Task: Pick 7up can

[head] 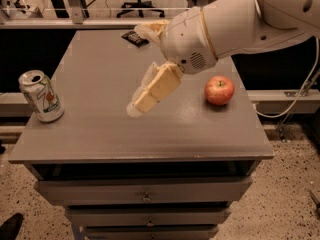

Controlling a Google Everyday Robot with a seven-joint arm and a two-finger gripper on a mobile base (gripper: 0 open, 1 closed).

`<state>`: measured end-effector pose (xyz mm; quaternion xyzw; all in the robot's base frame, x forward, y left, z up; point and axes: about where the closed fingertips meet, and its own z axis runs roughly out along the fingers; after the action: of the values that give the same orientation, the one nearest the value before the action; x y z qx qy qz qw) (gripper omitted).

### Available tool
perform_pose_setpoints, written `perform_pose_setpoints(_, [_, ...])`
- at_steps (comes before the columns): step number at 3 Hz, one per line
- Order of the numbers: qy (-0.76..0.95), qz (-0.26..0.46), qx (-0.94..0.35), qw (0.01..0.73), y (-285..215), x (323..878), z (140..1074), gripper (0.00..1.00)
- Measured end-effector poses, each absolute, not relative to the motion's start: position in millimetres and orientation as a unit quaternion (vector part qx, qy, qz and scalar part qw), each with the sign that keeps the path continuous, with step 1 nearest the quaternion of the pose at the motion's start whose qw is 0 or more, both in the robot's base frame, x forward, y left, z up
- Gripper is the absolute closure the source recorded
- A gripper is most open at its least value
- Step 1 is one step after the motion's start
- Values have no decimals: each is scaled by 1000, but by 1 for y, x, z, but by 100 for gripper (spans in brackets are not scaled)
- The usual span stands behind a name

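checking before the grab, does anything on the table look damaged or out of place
The 7up can stands close to the left edge of the table, its top open and its side looking slightly dented. The gripper hangs over mid-table, apart from it. The apple looks normal.
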<state>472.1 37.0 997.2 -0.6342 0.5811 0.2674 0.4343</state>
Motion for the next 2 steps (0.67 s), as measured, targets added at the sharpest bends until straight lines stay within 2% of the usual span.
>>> perform_pose_setpoints(2, [586, 287, -602, 461, 100, 500, 934, 0])
